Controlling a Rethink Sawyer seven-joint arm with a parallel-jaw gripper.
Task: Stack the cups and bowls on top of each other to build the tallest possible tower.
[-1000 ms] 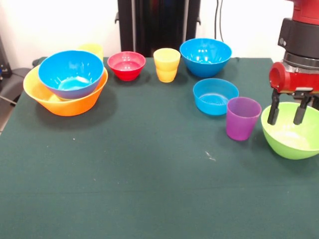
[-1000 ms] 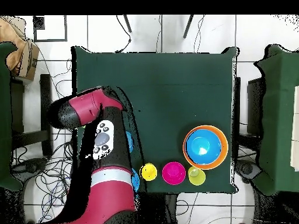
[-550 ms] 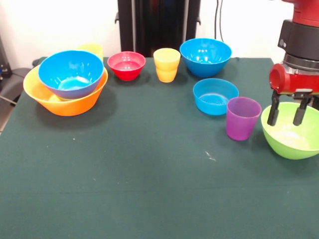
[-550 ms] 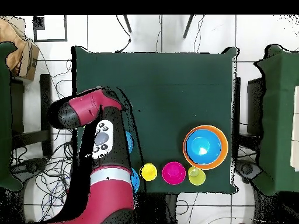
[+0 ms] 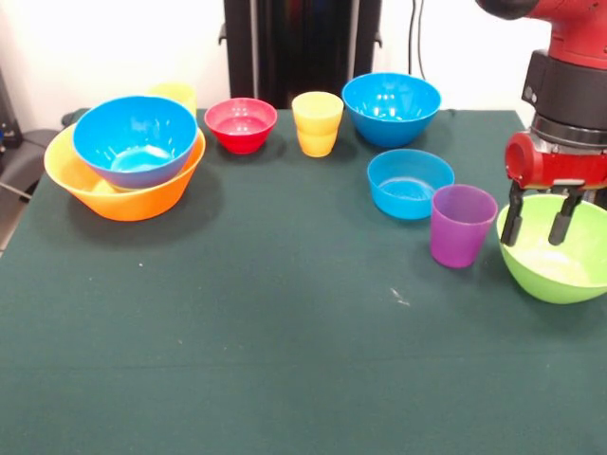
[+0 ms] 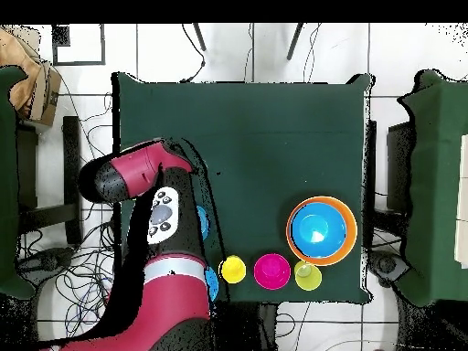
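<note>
My tool [image 5: 538,218] hangs open and empty over the lime green bowl [image 5: 558,258].
If I close off-centre on its near rim, beside the purple cup [image 5: 462,225], the glossy wall could slip or tip.

**Arm at right edge, gripper pointing down**

In the front view the red and black arm [image 5: 569,85] comes down at the upper right of the frame. Its gripper [image 5: 539,220] hangs at the right edge, 2 black fingers [image 5: 513,216] pointing straight down, parted with a clear gap. In the overhead view the arm fills the lower left.
</note>
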